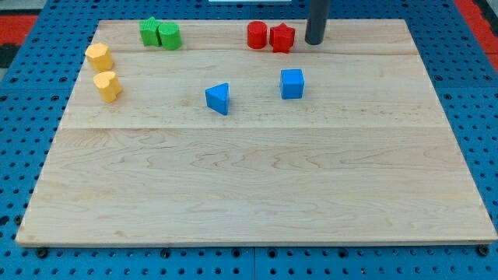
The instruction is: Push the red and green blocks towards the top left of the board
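A red round block [257, 35] and a red star-shaped block [282, 37] stand side by side near the top edge of the board, right of its middle. Two green blocks stand touching near the top left: a star-like one [149, 32] and a rounder one [169, 36]. My tip [314, 42] rests on the board just to the right of the red star block, a small gap apart from it.
Two yellow blocks [99, 57] [107, 85] stand at the board's left edge. A blue triangular block [219, 98] and a blue cube [292, 83] stand in the upper middle. The wooden board [249, 194] lies on a blue pegboard.
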### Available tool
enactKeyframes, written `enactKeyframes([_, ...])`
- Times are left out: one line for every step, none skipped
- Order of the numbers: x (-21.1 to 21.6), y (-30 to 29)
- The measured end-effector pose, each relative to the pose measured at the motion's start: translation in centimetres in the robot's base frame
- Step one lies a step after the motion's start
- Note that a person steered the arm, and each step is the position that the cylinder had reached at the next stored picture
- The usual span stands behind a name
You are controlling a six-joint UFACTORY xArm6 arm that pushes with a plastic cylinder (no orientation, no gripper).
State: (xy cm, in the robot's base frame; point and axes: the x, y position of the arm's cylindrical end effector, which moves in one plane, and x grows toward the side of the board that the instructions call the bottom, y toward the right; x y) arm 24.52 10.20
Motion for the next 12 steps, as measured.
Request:
enactKeyframes([0.0,-1.9])
enactKeyframes([0.0,-3.1])
enactKeyframes([0.0,-3.5])
enactKeyframes([0.0,-3.6])
enactKeyframes([0.0,-3.6])
enactKeyframes([-0.1,-4.3])
enactKeyframes([-0.4,-4.7])
enactKeyframes([-0.4,2.9])
enactKeyframes([-0.4,15.4])
enactKeyframes([-0.4,20.1])
enactKeyframes([-0.4,20.3])
enactKeyframes([-0.4,20.2])
